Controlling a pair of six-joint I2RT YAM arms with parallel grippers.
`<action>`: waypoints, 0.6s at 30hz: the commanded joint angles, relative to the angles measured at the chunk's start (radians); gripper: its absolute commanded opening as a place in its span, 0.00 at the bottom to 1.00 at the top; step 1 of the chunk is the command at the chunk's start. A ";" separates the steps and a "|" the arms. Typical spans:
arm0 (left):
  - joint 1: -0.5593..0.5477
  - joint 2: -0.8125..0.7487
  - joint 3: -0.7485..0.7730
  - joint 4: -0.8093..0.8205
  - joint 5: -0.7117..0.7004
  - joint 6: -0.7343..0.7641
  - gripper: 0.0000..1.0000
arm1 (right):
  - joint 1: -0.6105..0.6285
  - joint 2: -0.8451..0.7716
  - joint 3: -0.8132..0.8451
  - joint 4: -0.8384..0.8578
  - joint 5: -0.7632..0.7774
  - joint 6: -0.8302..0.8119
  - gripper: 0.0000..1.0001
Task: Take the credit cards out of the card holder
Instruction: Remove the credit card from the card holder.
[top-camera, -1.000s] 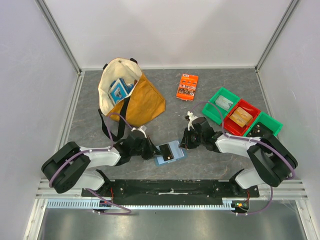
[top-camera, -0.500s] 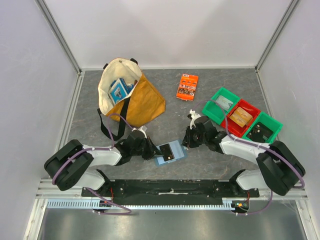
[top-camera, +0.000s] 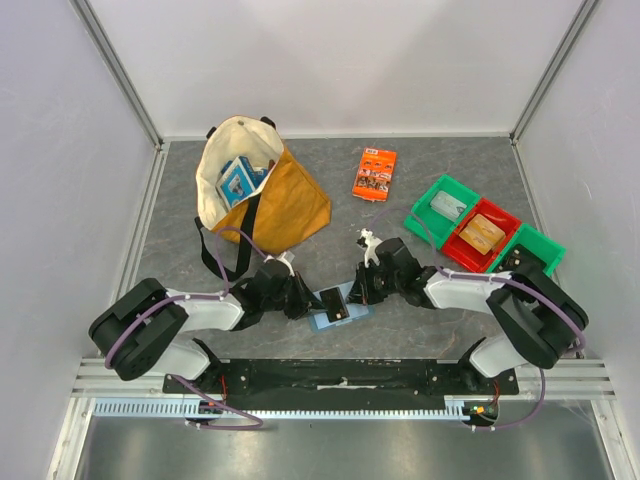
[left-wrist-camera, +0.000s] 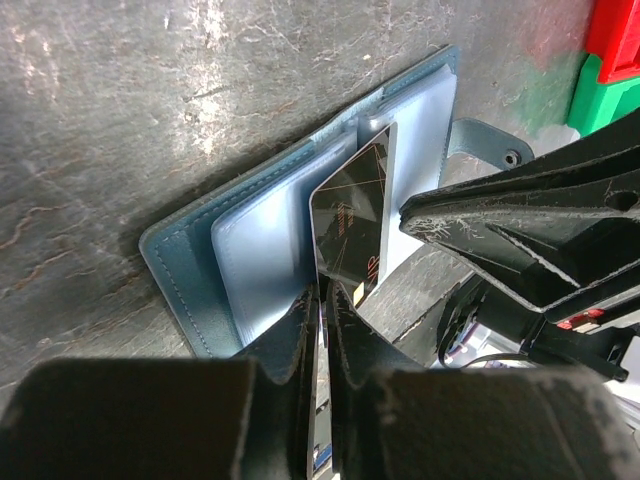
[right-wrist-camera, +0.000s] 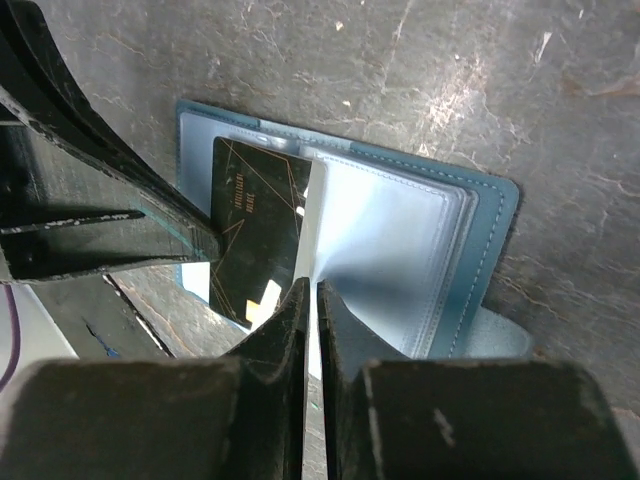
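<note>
The card holder (left-wrist-camera: 260, 240) lies open and flat on the slate-grey table (top-camera: 340, 230), between the two grippers. Its light-blue cover faces down, its clear pocket leaves (right-wrist-camera: 385, 240) fan upward, and its closing tab (left-wrist-camera: 490, 150) sticks out on the right arm's side.

A dark credit card (left-wrist-camera: 350, 230) with thin gold lines stands tilted against the holder's middle leaves, partly out of its pocket.

The left gripper (left-wrist-camera: 322, 300) is at the holder's left side. Its fingers are pressed together on a thin edge that lines up with the side of the dark credit card. The right gripper (right-wrist-camera: 310, 295) is at the holder's right side, its closed, empty fingers at one upright clear leaf just beside the card.

Behind the holder and to its left, well apart, a mustard-and-cream tote bag (top-camera: 285, 205) sits with a blue-and-white box (top-camera: 238, 180) in its mouth. Straight behind the holder, farther off, lies an orange printed packet (top-camera: 375, 172). Behind the holder and to its right is a row of three touching bins: a green bin (top-camera: 442, 208), a red bin (top-camera: 480, 235) and another green one (top-camera: 530, 255). What is inside them is too small to tell.
</note>
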 joint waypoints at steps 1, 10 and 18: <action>0.010 0.007 0.020 0.004 0.008 0.017 0.11 | 0.007 0.043 -0.024 0.087 -0.046 0.024 0.12; 0.005 0.013 0.014 0.070 0.014 0.006 0.26 | 0.009 0.079 -0.030 0.015 -0.005 0.026 0.13; 0.005 0.042 0.035 0.111 0.023 0.000 0.26 | 0.010 0.089 -0.030 0.010 0.000 0.031 0.13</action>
